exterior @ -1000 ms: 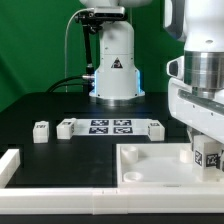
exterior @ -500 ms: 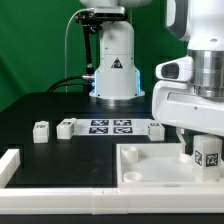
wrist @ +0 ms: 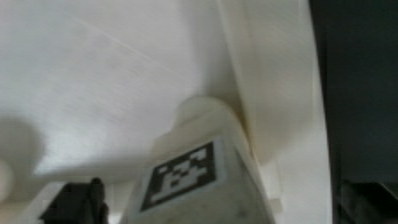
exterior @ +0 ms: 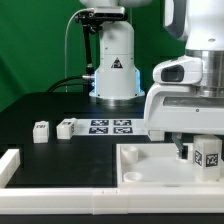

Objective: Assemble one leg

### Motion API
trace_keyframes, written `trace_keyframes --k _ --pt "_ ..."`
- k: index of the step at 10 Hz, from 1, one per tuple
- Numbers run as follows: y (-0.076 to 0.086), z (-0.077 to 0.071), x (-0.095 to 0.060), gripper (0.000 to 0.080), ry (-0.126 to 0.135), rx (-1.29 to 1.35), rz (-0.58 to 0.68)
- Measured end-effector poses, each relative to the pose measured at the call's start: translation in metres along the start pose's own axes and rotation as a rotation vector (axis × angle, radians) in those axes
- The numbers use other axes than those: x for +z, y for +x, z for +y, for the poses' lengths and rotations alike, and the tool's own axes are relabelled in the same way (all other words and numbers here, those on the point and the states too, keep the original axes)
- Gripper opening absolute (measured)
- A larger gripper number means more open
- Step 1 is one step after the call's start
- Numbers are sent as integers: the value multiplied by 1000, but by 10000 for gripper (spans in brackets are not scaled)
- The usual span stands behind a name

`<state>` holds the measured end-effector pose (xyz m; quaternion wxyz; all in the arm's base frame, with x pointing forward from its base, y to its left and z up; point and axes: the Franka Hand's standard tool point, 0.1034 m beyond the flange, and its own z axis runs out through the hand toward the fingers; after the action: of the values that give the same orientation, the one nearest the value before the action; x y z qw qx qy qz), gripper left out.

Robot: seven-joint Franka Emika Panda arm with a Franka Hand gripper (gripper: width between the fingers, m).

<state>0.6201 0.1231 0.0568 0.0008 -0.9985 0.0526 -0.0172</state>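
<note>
The leg (exterior: 205, 152), a small white block with a black-and-white tag, stands upright at the right corner of the large white tabletop (exterior: 150, 165). My gripper (exterior: 203, 148) hangs over it with a finger on each side. In the wrist view the leg (wrist: 199, 170) lies between the dark fingertips (wrist: 80, 200), and a gap shows on both sides, so the gripper (wrist: 222, 205) is open around it. Two more legs (exterior: 41, 131) (exterior: 66, 127) lie on the black table at the exterior view's left.
The marker board (exterior: 110, 126) lies behind the tabletop. A white fence runs along the front (exterior: 80, 205) and turns up at the exterior view's left (exterior: 10, 165). The robot's base (exterior: 115, 70) stands at the back.
My hand has turned in place and now hides the small part beside the marker board. The leg has stayed in place on the tabletop.
</note>
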Motion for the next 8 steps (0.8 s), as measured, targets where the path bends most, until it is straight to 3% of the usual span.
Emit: trace_keyframes --k 3,5,8 --pt "1 5 0 626 -7 -120 0" --pt "1 5 0 282 -7 -69 0" --pt "1 6 1 271 -7 163 1"
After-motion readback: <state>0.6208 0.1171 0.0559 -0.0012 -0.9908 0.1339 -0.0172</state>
